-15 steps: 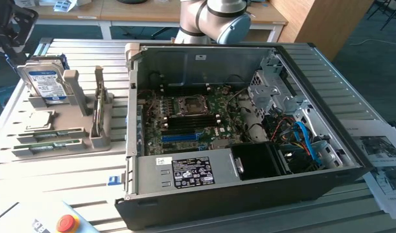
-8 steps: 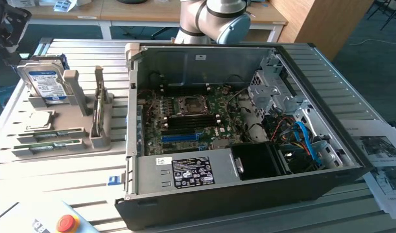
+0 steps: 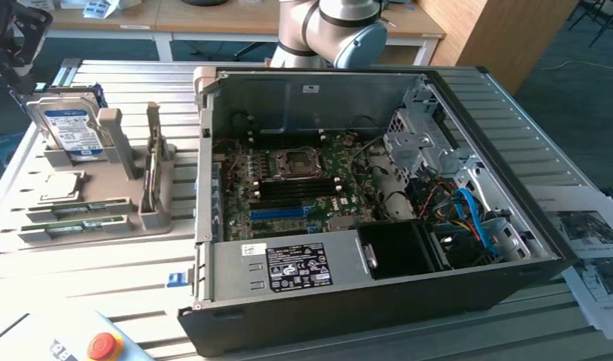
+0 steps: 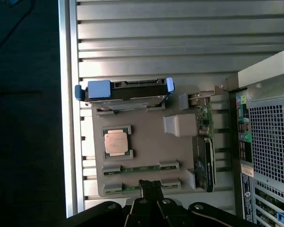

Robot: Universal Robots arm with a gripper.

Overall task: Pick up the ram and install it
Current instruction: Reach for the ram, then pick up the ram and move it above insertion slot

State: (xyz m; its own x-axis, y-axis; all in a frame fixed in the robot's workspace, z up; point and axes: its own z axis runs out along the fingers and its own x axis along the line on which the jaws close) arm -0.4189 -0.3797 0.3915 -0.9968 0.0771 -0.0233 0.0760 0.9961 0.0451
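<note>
Nothing is installed yet: the claw (image 4: 151, 189), clenched and empty, hangs over the ram (image 4: 141, 168) lying in its tray (image 4: 146, 130).

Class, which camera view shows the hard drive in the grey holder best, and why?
The exterior view: the hard drive stands upright there, its blue-white label facing the camera. The wrist view looks down on its narrow edge and blue end pieces, so the label is hidden.
</note>
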